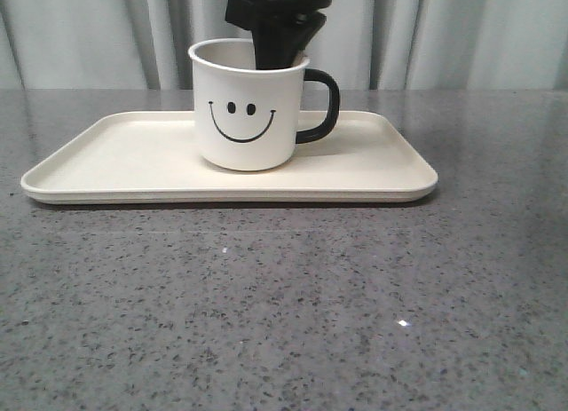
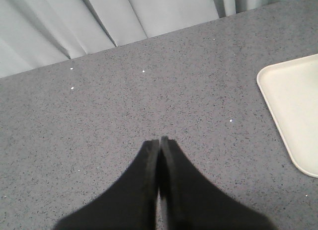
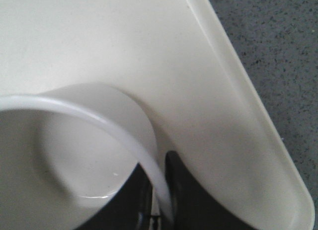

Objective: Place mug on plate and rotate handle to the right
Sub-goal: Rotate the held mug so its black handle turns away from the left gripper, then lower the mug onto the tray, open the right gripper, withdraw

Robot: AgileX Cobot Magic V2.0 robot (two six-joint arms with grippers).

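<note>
While the white smiley-face mug (image 1: 246, 109) stands upright on the cream rectangular plate (image 1: 115, 158), a little right of the tray's middle in the front view, its printed grin faces straight at the camera. Look at the black loop handle (image 1: 325, 106): it sticks out to the right, clear of the mug's body and above the tray floor.

Down from above comes the right gripper (image 1: 282, 51), black and bulky, and it's pinching the mug's rim on the far right side, near the handle. The right wrist view nails it: one dark finger (image 3: 124, 202) sits inside the cup against the inner wall, the other is outside, and the thin white rim (image 3: 124, 135) runs right between them. So the right gripper is clamped on the mug's wall. Beyond the rim, the plate's bare floor spreads out to its rounded raised edge (image 3: 263, 140), with grey speckled countertop (image 3: 283, 51) past that.

Over to the left gripper (image 2: 159, 148), seen only in the left wrist view: its two black fingers are pressed together, nothing between them, hanging over the speckled table. One rounded corner of the plate (image 2: 293, 106) shows off to the side, well apart from those fingertips. Pale curtains (image 1: 497, 34) hang behind the table.
</note>
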